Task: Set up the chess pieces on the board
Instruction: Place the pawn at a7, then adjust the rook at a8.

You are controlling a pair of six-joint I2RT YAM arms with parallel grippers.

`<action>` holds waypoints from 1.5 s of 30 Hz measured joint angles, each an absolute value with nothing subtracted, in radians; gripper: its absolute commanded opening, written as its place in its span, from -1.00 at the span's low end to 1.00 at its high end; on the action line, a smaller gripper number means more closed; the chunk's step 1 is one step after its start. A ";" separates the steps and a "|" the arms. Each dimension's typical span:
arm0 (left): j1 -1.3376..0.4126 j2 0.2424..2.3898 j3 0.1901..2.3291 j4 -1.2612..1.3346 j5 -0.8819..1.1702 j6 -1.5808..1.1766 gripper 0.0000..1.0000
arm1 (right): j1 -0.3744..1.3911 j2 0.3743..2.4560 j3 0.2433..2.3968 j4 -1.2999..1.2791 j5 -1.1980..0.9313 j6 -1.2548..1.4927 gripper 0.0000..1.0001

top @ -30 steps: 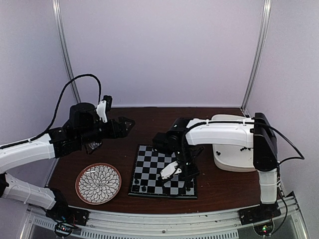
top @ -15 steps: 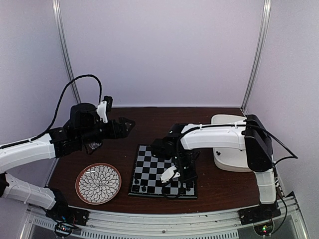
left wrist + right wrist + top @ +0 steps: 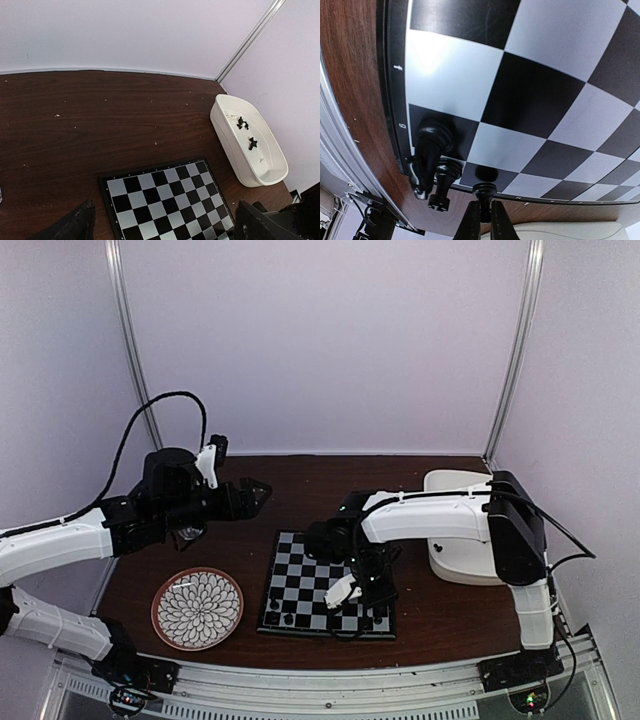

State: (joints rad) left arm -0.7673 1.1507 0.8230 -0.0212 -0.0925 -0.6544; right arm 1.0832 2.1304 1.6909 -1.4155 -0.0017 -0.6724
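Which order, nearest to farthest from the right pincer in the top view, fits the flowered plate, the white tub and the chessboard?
1. chessboard: directly beneath the right pincer, which grips a black piece by the board's near right corner.
2. white tub: to the right, off the board.
3. flowered plate: far left, beyond the board.

Light: bright, even, diffuse; walls washed pale lilac. Shadows: faint, soft, beneath the arms on the table (image 3: 440, 615). Glare: white sheen on the board (image 3: 427, 55) near its rim, right wrist view. Distortion: both wrist views bow at edges. Top view slightly soft.
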 measured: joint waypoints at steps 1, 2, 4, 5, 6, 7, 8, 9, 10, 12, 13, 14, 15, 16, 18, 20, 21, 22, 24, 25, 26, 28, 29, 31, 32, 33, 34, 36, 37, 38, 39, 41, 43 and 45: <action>-0.767 1.151 0.823 -0.021 -0.093 -0.655 0.95 | 1.083 2.131 1.690 -1.413 0.001 -0.672 -0.89; -0.767 1.151 0.823 -0.021 -0.092 -0.657 0.95 | 1.083 2.131 1.689 -1.412 0.002 -0.670 -0.89; -0.767 1.151 0.823 -0.021 -0.092 -0.660 0.95 | 1.083 2.131 1.688 -1.406 0.004 -0.668 -0.87; -0.767 1.152 0.823 -0.021 -0.091 -0.660 0.95 | 1.083 2.131 1.687 -1.404 0.005 -0.667 -0.85; -0.767 1.153 0.823 -0.021 -0.090 -0.661 0.95 | 1.083 2.131 1.687 -1.401 0.005 -0.665 -0.81; -0.767 1.154 0.823 -0.021 -0.089 -0.662 0.95 | 1.083 2.131 1.687 -1.399 0.005 -0.665 -0.78; -0.767 1.155 0.823 -0.021 -0.089 -0.662 0.95 | 1.083 2.131 1.686 -1.398 0.005 -0.662 -0.74; -0.767 1.158 0.823 -0.021 -0.089 -0.664 0.95 | 1.083 2.131 1.686 -1.396 0.005 -0.659 -0.72; -0.767 1.159 0.823 -0.022 -0.089 -0.664 0.95 | 1.083 2.131 1.684 -1.395 0.005 -0.657 -0.70; -0.767 1.161 0.823 -0.023 -0.088 -0.665 0.95 | 1.083 2.131 1.683 -1.394 0.005 -0.653 -0.67; -0.767 1.163 0.823 -0.024 -0.088 -0.667 0.95 | 1.083 2.131 1.682 -1.394 0.005 -0.654 -0.67; -0.767 1.163 0.823 -0.024 -0.088 -0.668 0.95 | 1.083 2.131 1.682 -1.394 0.006 -0.653 -0.66; -0.767 1.164 0.823 -0.024 -0.088 -0.668 0.95 | 1.083 2.131 1.682 -1.394 0.006 -0.653 -0.65; -0.767 1.164 0.823 -0.023 -0.088 -0.670 0.95 | 1.083 2.131 1.682 -1.394 0.009 -0.653 -0.63; -0.767 1.165 0.823 -0.023 -0.086 -0.673 0.95 | 1.083 2.131 1.682 -1.394 0.010 -0.651 -0.61; -0.767 1.169 0.823 -0.023 -0.085 -0.675 0.95 | 1.083 2.130 1.682 -1.397 0.014 -0.649 -0.57; -0.767 1.172 0.823 -0.023 -0.084 -0.676 0.95 | 1.083 2.129 1.682 -1.400 0.017 -0.648 -0.55; -0.767 1.175 0.823 -0.024 -0.083 -0.676 0.95 | 1.083 2.127 1.682 -1.402 0.020 -0.648 -0.54; -0.767 1.180 0.823 -0.024 -0.081 -0.677 0.95 | 1.083 2.115 1.682 -1.406 0.025 -0.647 -0.51; -0.767 1.180 0.823 -0.024 -0.081 -0.677 0.95 | 1.082 2.104 1.682 -1.409 0.027 -0.647 -0.50; -0.767 1.181 0.823 -0.024 -0.081 -0.678 0.95 | 1.082 2.090 1.682 -1.412 0.028 -0.647 -0.50; -0.767 1.183 0.824 -0.024 -0.078 -0.678 0.95 | 1.074 2.055 1.682 -1.422 0.027 -0.647 -0.49; -0.767 1.184 0.825 -0.024 -0.078 -0.678 0.95 | 1.070 2.042 1.682 -1.424 0.026 -0.648 -0.50; -0.767 1.185 0.827 -0.024 -0.074 -0.677 0.95 | 1.059 2.002 1.682 -1.424 0.001 -0.650 -0.50; -0.767 1.186 0.828 -0.023 -0.071 -0.677 0.95 | 1.048 1.979 1.679 -1.419 -0.023 -0.655 -0.51; -0.767 1.187 0.829 -0.023 -0.069 -0.677 0.95 | 1.036 1.955 1.670 -1.409 -0.057 -0.662 -0.52; -0.767 1.190 0.831 -0.023 -0.066 -0.677 0.95 | 1.018 1.912 1.638 -1.382 -0.103 -0.676 -0.54; -0.767 1.198 0.836 -0.023 -0.060 -0.677 0.95 | 0.997 1.838 1.573 -1.336 -0.159 -0.702 -0.55; -0.767 1.204 0.841 -0.023 -0.056 -0.677 0.95 | 0.984 1.790 1.525 -1.303 -0.186 -0.716 -0.56; -0.767 1.209 0.842 -0.020 -0.051 -0.677 0.95 | 0.976 1.755 1.488 -1.282 -0.205 -0.733 -0.55; -0.767 1.213 0.844 -0.017 -0.048 -0.677 0.95 | 0.973 1.721 1.449 -1.256 -0.226 -0.751 -0.55; -0.767 1.219 0.845 -0.016 -0.044 -0.677 0.95 | 0.975 1.694 1.409 -1.218 -0.258 -0.781 -0.53; -0.767 1.223 0.847 -0.017 -0.043 -0.677 0.95 | 0.977 1.696 1.382 -1.168 -0.286 -0.807 -0.49; -0.767 1.227 0.850 -0.019 -0.043 -0.677 0.95 | 0.981 1.705 1.365 -1.135 -0.300 -0.828 -0.44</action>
